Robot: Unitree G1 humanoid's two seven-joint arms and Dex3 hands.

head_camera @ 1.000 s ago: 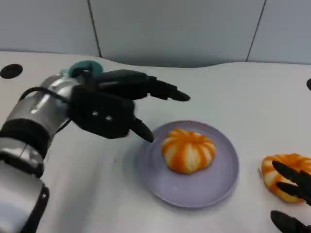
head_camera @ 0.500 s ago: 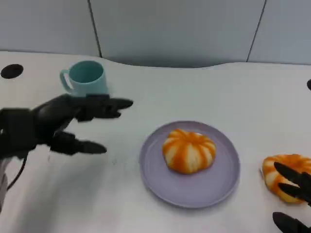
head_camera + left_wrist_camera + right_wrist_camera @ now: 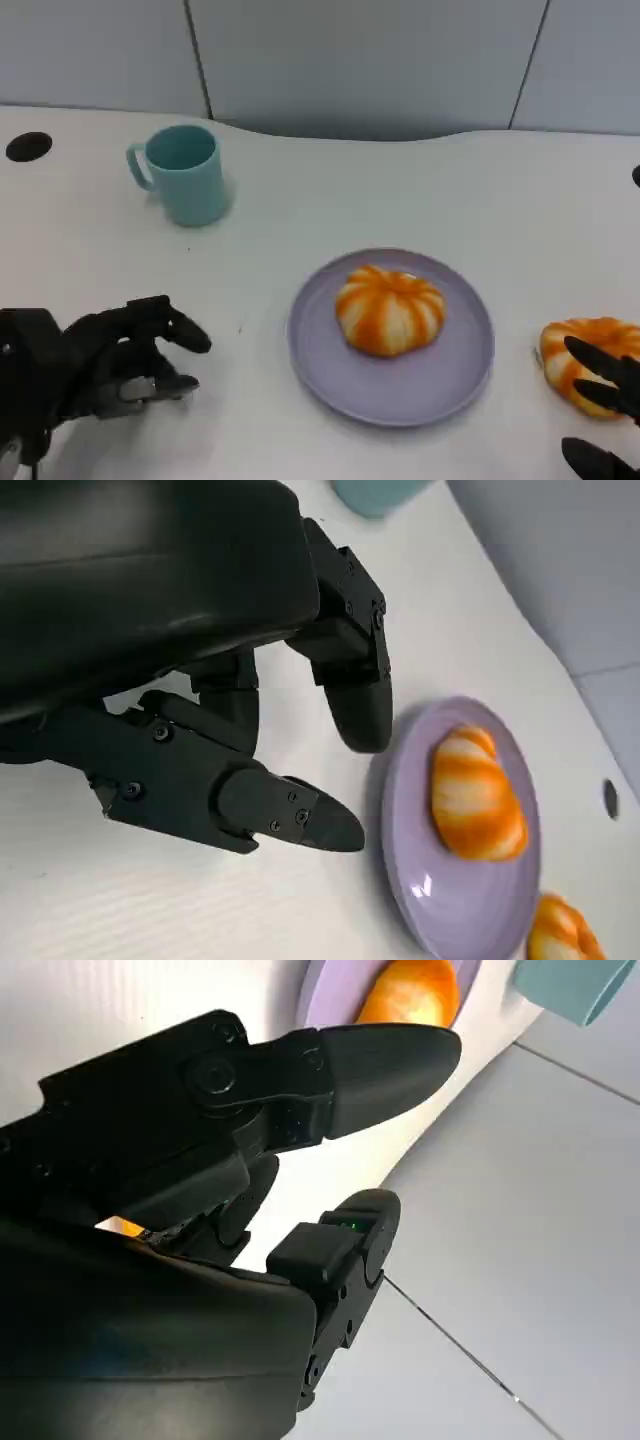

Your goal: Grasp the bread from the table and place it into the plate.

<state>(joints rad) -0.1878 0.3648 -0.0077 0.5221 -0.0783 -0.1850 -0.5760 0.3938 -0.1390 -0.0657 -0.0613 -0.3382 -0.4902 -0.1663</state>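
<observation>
Orange-and-white striped bread (image 3: 388,310) is sitting near the middle of the lilac plate (image 3: 330,375), at the centre of the frame in the head view, and nothing is touching it. A second striped bread (image 3: 575,355) is lying on the white tabletop (image 3: 420,190) at the right edge of the frame, well clear of the plate's rim.

Over the last second the left hand (image 3: 95,370) has been pulling back: it was reaching out just beside the plate's upper left rim, then swung away, and now it is sitting low at the lower left of the frame. Its fingers (image 3: 285,815) are loosely spread and holding nothing. The bread on the plate has not shifted in that time, so this looks like a placement just finished, with the hand clearing out.

The right hand (image 3: 600,420) is hovering at the lower right corner, its fingers (image 3: 600,360) apart and lying over the near side of the second bread; whether they are touching it I cannot tell. It has hardly stirred.

A teal mug (image 3: 185,172) is standing at the upper left, well apart from the plate. Open tabletop is lying between the plate and the second bread, giving room for a carry, though that bread is sitting close to the frame's right edge.
</observation>
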